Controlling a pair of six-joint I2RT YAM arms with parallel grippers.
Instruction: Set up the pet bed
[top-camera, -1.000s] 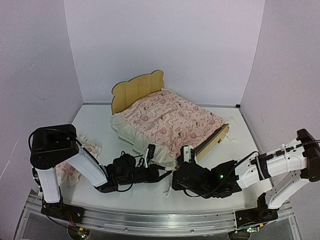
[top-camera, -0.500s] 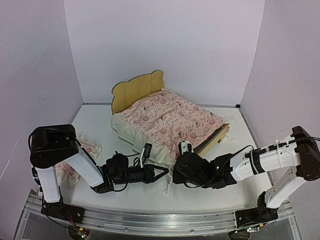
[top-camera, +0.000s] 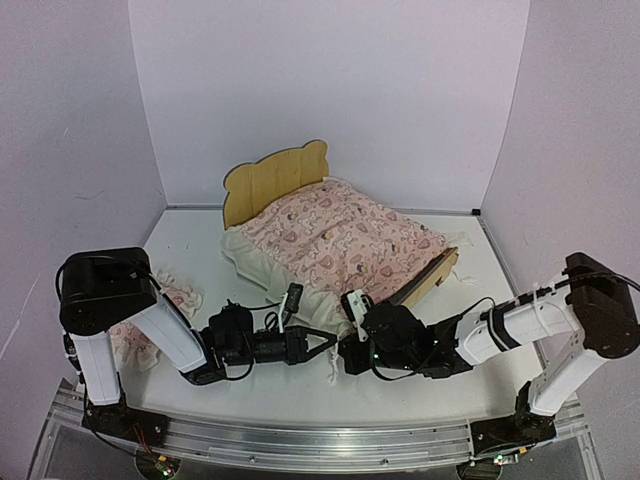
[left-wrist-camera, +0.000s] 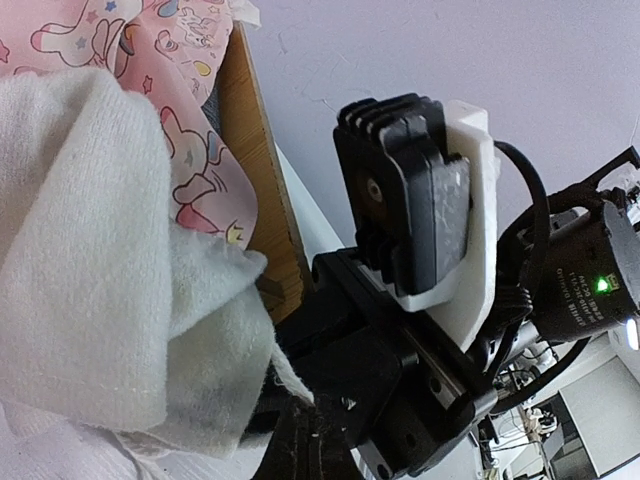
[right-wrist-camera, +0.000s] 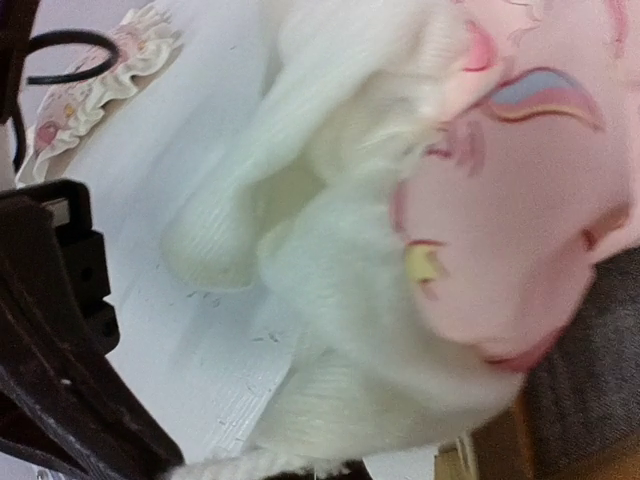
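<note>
**A:** Nearest us, the left gripper and right gripper crowd each other at the blanket's ruffled near corner. Both grippers' fingers are clenched.

**B:** At nine o'clock from them, the pillow lies on the table. We judge placing it is left.

**A:** At twelve o'clock stands the pet bed, the blanket draped over it and overhanging.

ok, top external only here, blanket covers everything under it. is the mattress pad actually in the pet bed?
Observer: Yes. Right wrist shows the dark grey mattress pad under the blanket corner, sitting on the pet bed plywood.
Operator: Anything gripped?
Observer: Cannot tell for the left end effector or right end effector. Left wrist shows the white ruffle bunched in front of the footboard, no fingers visibly on it.
</note>
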